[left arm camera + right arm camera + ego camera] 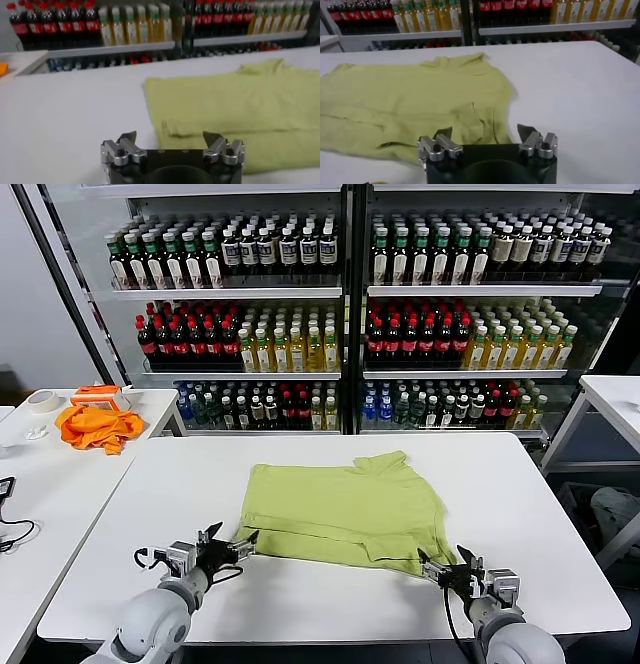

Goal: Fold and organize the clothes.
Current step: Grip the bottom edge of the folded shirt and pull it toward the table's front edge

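Note:
The lime yellow-green T-shirt (345,509) lies partly folded on the white table (180,484), a sleeve sticking out at its far edge. It also shows in the left wrist view (240,105) and the right wrist view (405,102). No printed graphic shows. My left gripper (232,543) is open and empty, low over the table just at the shirt's near left corner. My right gripper (445,565) is open and empty at the shirt's near right corner. The left gripper in its wrist view (171,137) and the right gripper in its wrist view (485,131) both have jaws spread wide.
A bright orange cloth (98,427) and a tape roll (43,400) lie on a side table at the left. Glass-fronted shelves of bottles (340,294) stand behind the table. Another white table (615,399) is at the right.

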`<state>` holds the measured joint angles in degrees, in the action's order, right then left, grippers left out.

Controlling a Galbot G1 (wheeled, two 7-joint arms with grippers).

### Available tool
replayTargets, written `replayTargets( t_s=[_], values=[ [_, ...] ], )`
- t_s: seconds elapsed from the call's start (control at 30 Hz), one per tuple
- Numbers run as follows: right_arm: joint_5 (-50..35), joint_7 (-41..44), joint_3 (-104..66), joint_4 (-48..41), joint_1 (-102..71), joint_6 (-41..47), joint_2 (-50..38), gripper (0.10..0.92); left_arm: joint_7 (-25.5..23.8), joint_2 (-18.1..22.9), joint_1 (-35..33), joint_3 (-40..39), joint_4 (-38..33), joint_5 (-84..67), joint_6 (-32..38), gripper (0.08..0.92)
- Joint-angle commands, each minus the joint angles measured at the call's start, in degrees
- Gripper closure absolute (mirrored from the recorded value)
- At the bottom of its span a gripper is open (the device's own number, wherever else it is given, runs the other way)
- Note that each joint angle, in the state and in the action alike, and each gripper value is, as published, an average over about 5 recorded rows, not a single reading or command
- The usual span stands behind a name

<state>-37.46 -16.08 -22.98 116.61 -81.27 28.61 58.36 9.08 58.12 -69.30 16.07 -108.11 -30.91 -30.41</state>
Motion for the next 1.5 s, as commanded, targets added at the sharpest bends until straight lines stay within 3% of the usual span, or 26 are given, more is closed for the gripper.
replayTargets(
  t_s=[0.03,0.63,0.87,1.13,1.5],
  values=[
    [0.9,-0.1,-0.1,-0.9,-1.3,-0.6,0.0,0.389,1.1,0.4,-2.0,-0.2,-0.4,1.6,-2.7,0.23],
    [-0.3,1.0,0.0,-0.6,-1.8,-3.5,0.0,0.89,0.3,0.9,-2.5,-1.2,-0.7,4.6,-2.7,0.745],
    [0.1,1.1,-1.1,7.1,-8.5,-3.2,-1.8,0.909,-0.5,-1.7,-9.8,2.0,-7.7,6.0,-2.7,0.908],
    [3.5,1.1,-0.5,12.7,-15.2,-3.3,-1.7,0.909,-0.1,-4.3,-19.3,6.9,-14.1,6.3,-2.6,0.915],
    [7.1,1.0,-0.5,13.4,-17.0,-3.5,-1.1,0.907,2.0,-5.7,-23.6,9.6,-17.5,6.8,-2.8,0.915]
  ],
)
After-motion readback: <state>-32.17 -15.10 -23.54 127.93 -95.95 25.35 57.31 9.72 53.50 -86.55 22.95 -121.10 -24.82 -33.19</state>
